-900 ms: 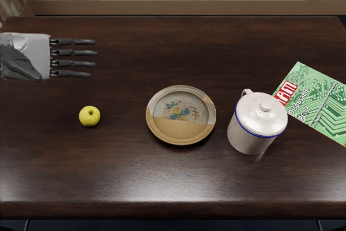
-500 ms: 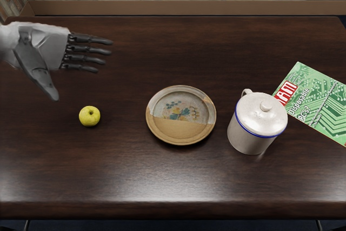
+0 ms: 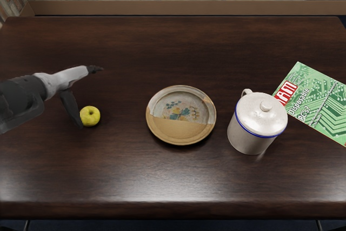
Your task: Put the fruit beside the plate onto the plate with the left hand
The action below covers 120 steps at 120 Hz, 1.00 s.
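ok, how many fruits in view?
1: an apple, on the table left of the plate, right beside the left hand. The lidded pot could hide more.

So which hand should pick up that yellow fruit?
The left. Its robot hand hovers right beside the fruit, with the thumb pointing down close to it and the fingers open. The right arm is not in view.
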Available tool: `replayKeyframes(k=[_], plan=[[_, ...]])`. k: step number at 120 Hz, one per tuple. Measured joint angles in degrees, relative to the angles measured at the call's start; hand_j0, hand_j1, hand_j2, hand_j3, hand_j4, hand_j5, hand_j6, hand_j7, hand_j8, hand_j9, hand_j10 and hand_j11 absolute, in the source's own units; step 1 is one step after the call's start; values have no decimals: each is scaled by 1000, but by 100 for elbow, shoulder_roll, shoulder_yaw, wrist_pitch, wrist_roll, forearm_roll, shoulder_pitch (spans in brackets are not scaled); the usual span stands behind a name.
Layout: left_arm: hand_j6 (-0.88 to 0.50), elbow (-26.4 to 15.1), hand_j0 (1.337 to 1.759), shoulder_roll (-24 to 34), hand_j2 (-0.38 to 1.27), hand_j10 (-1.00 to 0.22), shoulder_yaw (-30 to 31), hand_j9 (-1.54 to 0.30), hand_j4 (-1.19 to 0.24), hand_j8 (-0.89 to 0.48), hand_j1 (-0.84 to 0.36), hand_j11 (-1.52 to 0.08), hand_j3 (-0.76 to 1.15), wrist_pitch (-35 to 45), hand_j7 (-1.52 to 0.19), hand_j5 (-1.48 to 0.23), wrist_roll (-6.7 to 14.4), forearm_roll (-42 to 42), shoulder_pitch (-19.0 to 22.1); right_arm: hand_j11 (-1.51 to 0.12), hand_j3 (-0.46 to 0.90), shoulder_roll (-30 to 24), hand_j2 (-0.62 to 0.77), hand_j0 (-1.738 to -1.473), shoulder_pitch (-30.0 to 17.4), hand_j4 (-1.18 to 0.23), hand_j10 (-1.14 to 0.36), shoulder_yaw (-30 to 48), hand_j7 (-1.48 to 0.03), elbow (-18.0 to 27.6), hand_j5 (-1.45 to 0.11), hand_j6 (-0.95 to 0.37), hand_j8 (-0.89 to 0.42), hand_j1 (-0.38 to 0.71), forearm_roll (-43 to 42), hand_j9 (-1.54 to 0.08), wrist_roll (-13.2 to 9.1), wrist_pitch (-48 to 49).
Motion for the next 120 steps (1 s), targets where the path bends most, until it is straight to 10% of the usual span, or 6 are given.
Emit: replayKeyframes(k=[120], plan=[[-157,121,1658,-207,34,-155,72,-195,-156,-157,172,-195,0,1137,-196,-196,0,987,1032,0,0,0,0,-1658,88,0,0,-7,0,0,0,0,0,-349,-6,0,3,-8]])
